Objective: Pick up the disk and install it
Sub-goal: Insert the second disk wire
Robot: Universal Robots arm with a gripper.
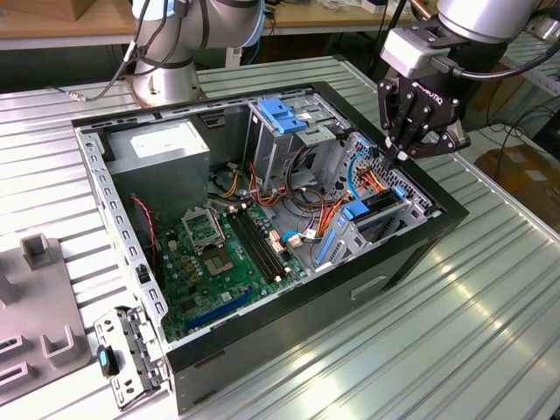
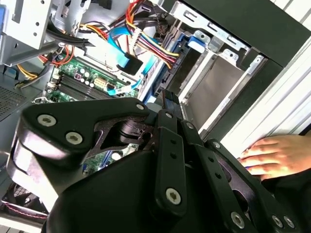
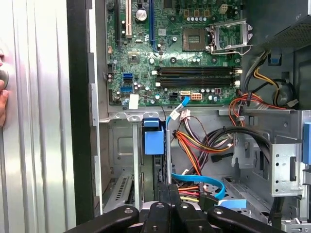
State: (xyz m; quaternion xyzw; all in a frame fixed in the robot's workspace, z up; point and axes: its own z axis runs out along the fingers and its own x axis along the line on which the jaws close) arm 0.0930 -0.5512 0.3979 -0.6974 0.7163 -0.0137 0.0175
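Ribbed metal surface carries an open black computer case, lying on its side about midway across, with a green motherboard on its floor. A grey drive cage sits against the case wall toward the exterior view's right.

The disk stands on edge in this cage. Its exposed edge runs parallel to that case wall and faces up out of the case, while the rest of its body is sunk into the slot, so its full long axis cannot be made out. What shows is a dark narrow slab with blue plastic carrier frame pieces at both ends.

The end effector hangs directly above the disk, near it, amid the orange and blue cables. It is clenched, with the fingertips drawn together. Whether they touch the disk's top edge cannot be told. In both wrist views the end effector points down into the cage area beside the cable bundle.

A second grey cage further into the case bears a blue latch piece. A person's hand rests on the surface just outside the case wall.
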